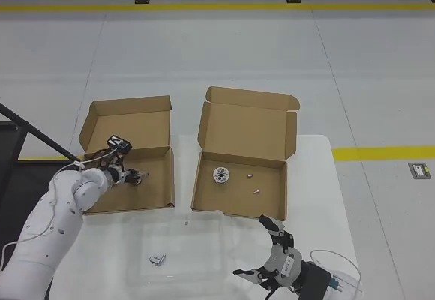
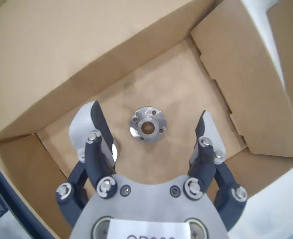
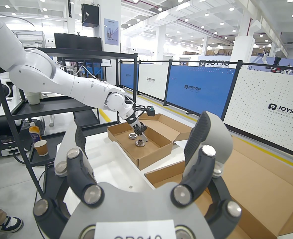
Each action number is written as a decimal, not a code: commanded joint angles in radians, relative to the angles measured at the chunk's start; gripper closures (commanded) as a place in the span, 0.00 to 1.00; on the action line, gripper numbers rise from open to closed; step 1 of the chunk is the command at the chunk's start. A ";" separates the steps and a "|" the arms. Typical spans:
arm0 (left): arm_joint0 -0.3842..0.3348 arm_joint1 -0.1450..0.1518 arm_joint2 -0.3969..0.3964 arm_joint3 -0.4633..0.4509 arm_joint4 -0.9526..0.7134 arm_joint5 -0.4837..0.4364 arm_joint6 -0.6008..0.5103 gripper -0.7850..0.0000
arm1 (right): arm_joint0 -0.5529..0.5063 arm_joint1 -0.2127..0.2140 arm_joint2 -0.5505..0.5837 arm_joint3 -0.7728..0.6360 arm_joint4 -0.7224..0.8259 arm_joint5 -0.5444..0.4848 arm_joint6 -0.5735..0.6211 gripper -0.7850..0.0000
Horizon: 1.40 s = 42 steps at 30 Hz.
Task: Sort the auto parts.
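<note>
My left gripper [image 2: 149, 109] hangs open high above the left cardboard box [image 1: 154, 191]. A silver flange [image 2: 148, 126] with a centre bore and small holes lies flat below the fingers, touching neither. A second metal ring [image 2: 115, 150] is partly hidden behind one finger. From the right wrist view the flange [image 3: 139, 143] and ring [image 3: 132, 136] sit side by side under the left gripper [image 3: 140, 131]. My right gripper [image 1: 256, 249] is open and empty at the table's front, near the right box [image 1: 270, 206].
The right box holds a round toothed part [image 1: 221, 175] and two small screws [image 1: 249, 177]. A clear tray [image 1: 202, 225] at the table's front holds a few small metal pieces [image 1: 157, 259]. A black shelf rack [image 3: 62, 105] stands left of the table.
</note>
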 commanded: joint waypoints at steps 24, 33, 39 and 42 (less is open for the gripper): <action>0.694 0.202 -0.398 -1.008 0.271 -0.520 -0.075 0.00 | 0.000 0.000 0.000 0.000 0.000 0.000 0.000 0.00; 0.703 0.203 -0.365 -1.037 0.332 -0.520 -0.071 0.00 | 0.000 0.000 0.000 0.000 0.000 0.000 0.000 0.00; 0.703 0.237 -0.248 -1.150 0.532 -0.520 -0.115 0.00 | 0.000 0.000 0.000 0.000 0.000 0.000 0.000 0.00; 0.686 0.253 -0.183 -1.169 0.578 -0.520 -0.175 0.02 | 0.000 0.000 0.000 0.000 0.000 0.000 0.000 0.00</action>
